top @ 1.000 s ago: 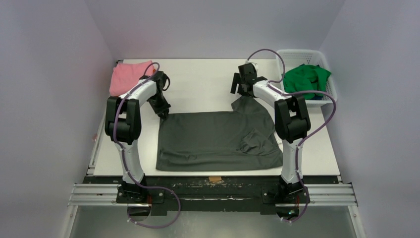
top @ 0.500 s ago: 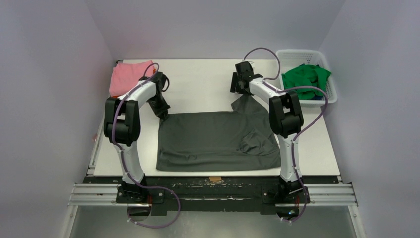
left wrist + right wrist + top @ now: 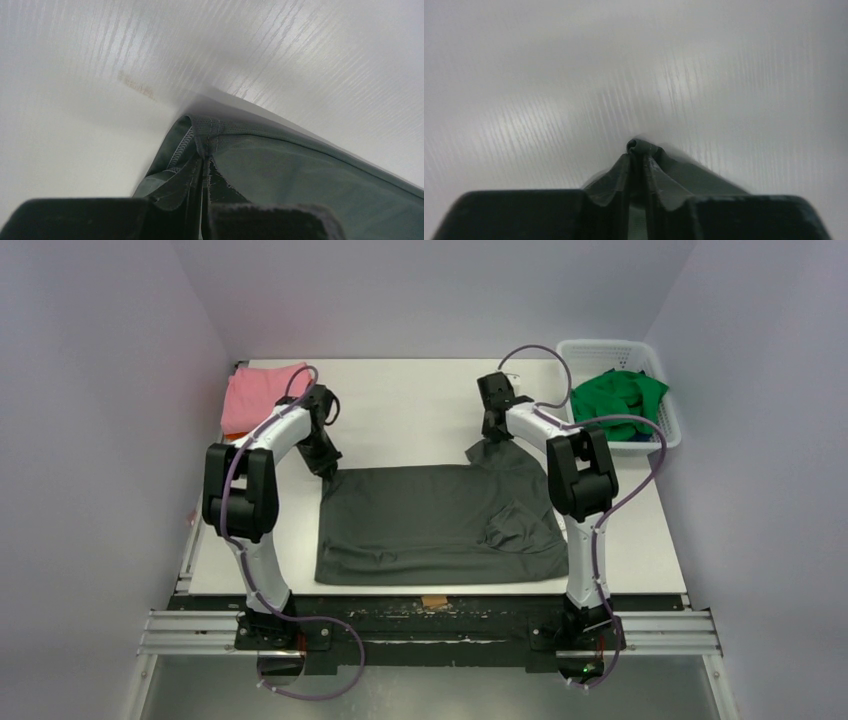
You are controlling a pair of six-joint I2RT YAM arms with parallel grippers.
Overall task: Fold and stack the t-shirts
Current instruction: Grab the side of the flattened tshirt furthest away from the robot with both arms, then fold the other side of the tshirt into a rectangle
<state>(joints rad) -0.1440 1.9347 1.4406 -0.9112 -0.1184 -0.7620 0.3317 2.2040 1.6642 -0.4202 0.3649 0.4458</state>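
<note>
Pinching the far left corner of the dark grey t-shirt (image 3: 430, 525), spread across the middle of the table (image 3: 410, 400), in the left gripper (image 3: 202, 197), just right of the pink t-shirt (image 3: 258, 395). Squeezing its far right corner in the right gripper (image 3: 638, 172), left of the basket (image 3: 598, 348) holding the green t-shirt (image 3: 617, 398).

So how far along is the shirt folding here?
Done: the pink t-shirt looks folded at far left. In hand: the dark grey t-shirt lies spread out, left tool and right tool each shut on a far corner. Left: folding and stacking it, then the green t-shirt bunched in the basket.
</note>
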